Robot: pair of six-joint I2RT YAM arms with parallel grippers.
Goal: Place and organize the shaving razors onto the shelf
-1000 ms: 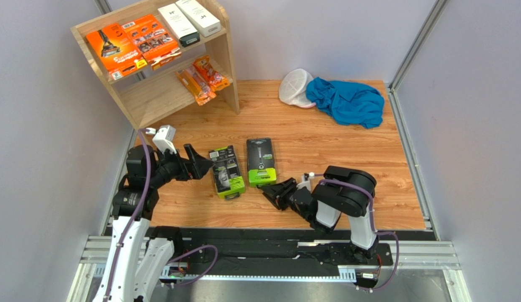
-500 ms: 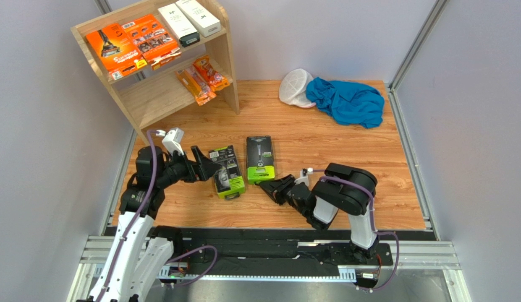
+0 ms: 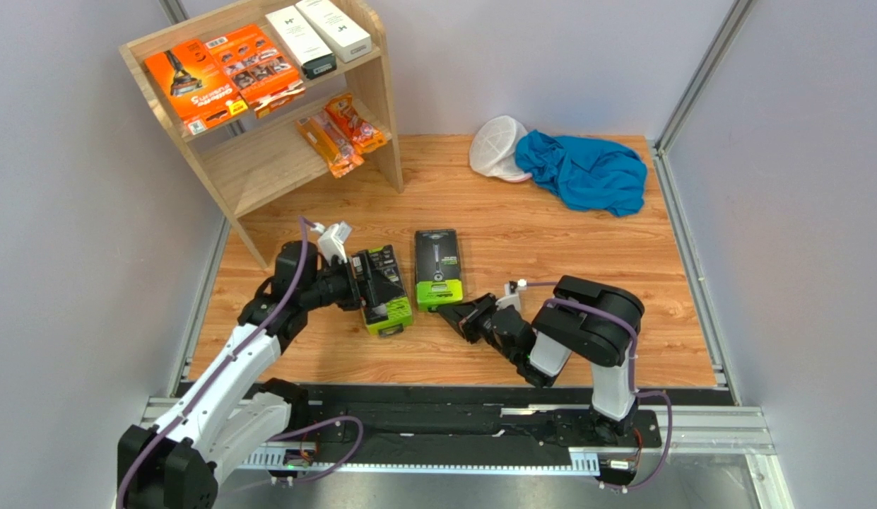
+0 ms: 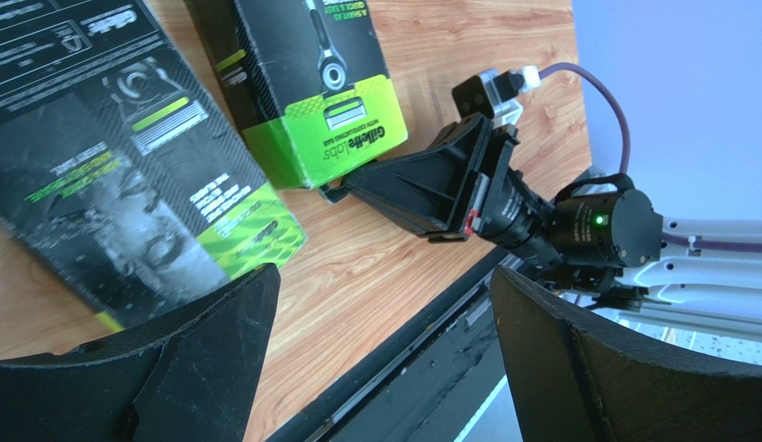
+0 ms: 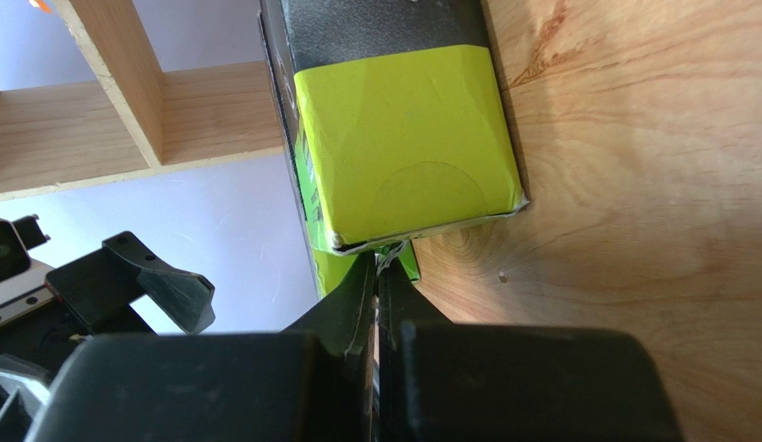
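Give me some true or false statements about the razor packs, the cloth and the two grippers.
The two slim white boxes with black ends lie on the light-wood shelf's top tier. True.
The left gripper is shut. False: its jaws stand open at the left black-and-lime-green razor pack.
The crumpled blue cloth lies on the shelf. False: it lies on the wooden table beside the white mesh cap.
The right gripper is shut at the right black-and-lime-green razor pack's near end. True.

One black-and-lime-green cardboard razor pack (image 4: 108,175) was recorded flat on the wood-grain table (image 4: 394,267), with a second matching pack (image 4: 306,83) beyond it. The left gripper (image 4: 384,285) was seen spread wide. The black right gripper (image 4: 346,190), pressed closed, was set against the second pack's lime end.
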